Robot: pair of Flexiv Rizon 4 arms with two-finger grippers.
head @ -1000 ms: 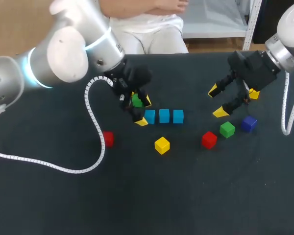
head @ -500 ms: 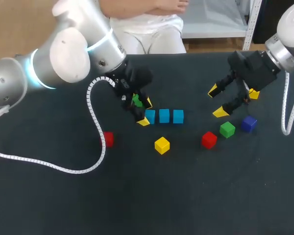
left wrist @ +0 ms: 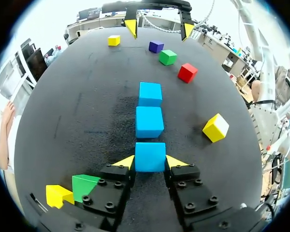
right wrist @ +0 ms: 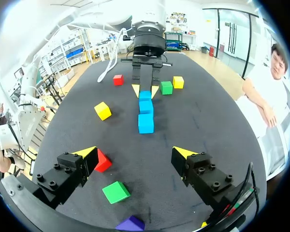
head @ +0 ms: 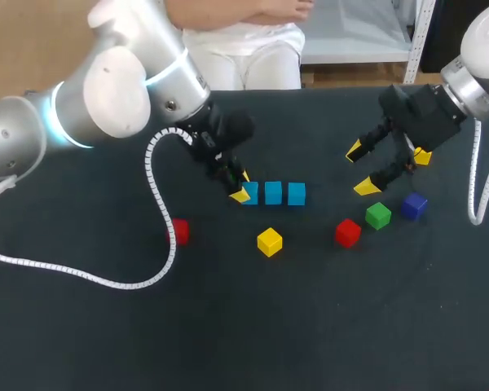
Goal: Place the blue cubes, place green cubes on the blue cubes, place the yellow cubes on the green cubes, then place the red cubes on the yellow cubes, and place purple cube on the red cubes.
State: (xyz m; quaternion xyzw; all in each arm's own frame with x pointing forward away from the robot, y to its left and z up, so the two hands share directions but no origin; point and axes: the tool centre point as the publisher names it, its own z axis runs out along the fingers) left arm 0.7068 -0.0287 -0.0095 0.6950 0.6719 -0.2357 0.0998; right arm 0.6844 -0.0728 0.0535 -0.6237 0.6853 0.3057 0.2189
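Only the wrist views show a green cube (left wrist: pixel 84 186) and a yellow cube (left wrist: pixel 58 195) just beside the left gripper (left wrist: pixel 150 162); in the head view that arm hides them. This gripper is closed on the end blue cube (left wrist: pixel 150 156) of a close row running straight toward the wide-open, empty right gripper (head: pixel 363 169). In all there are three blue, two green, three yellow, two red cubes (head: pixel 348 232) and one purple cube (head: pixel 414 205)

Three plain sky-blue cubes (head: pixel 273 193) on a matte black tabletop (head: pixel 326 326). Nearby, a yellow cube (head: pixel 269 242), a red cube (head: pixel 348 232), a green cube (head: pixel 378 215), a purple cube (head: pixel 414 205), all solid-coloured.
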